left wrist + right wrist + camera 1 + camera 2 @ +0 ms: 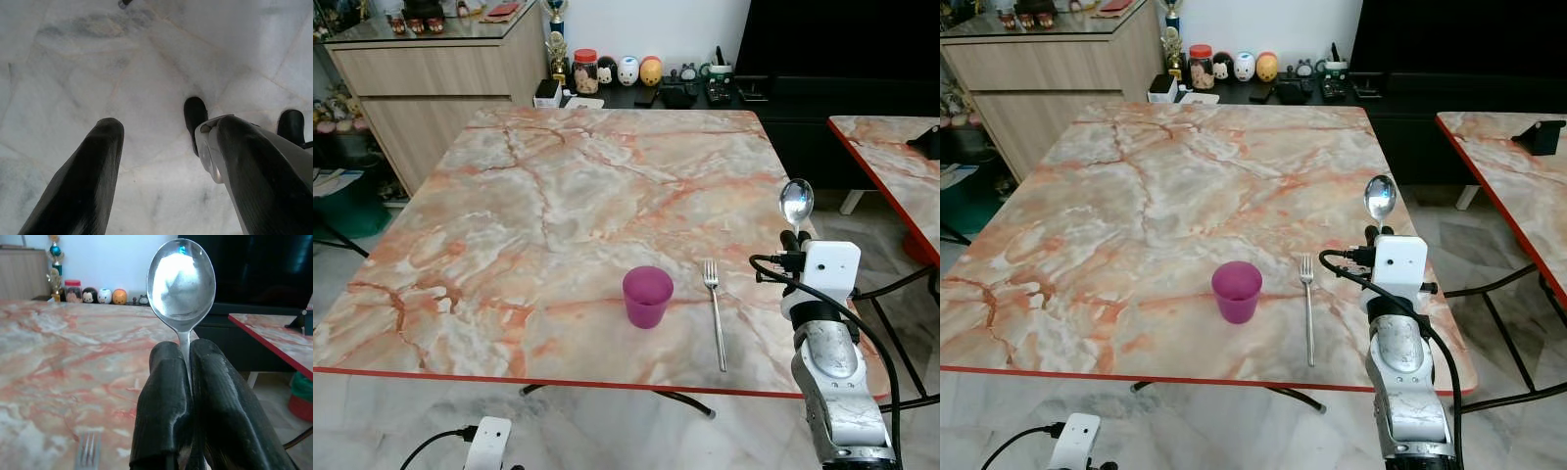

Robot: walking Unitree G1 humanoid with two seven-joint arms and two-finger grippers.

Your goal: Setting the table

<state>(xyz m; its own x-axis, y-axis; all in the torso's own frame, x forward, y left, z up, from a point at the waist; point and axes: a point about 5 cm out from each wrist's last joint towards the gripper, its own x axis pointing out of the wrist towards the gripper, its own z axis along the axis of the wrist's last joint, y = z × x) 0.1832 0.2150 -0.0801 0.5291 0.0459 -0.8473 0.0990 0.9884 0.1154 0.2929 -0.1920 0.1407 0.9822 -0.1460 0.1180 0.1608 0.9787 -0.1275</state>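
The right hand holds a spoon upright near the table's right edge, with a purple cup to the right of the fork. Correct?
Not quite. The cup stands to the left of the fork, as the left eye view shows. The right hand does hold the spoon upright near the table's right edge.

Table (509,196): marble-look top, cream and grey with salmon-orange veining; red band along the near edge. Cup (647,296): magenta-purple, plain. Fork (715,323): silver metal. Spoon (181,281): polished silver, bowl reflecting white. Right gripper (188,382): black ribbed fingers, white wrist housing, silver arm. Left gripper (166,171): black fingers. Floor (146,73): pale grey-white marble tile, faint veins.
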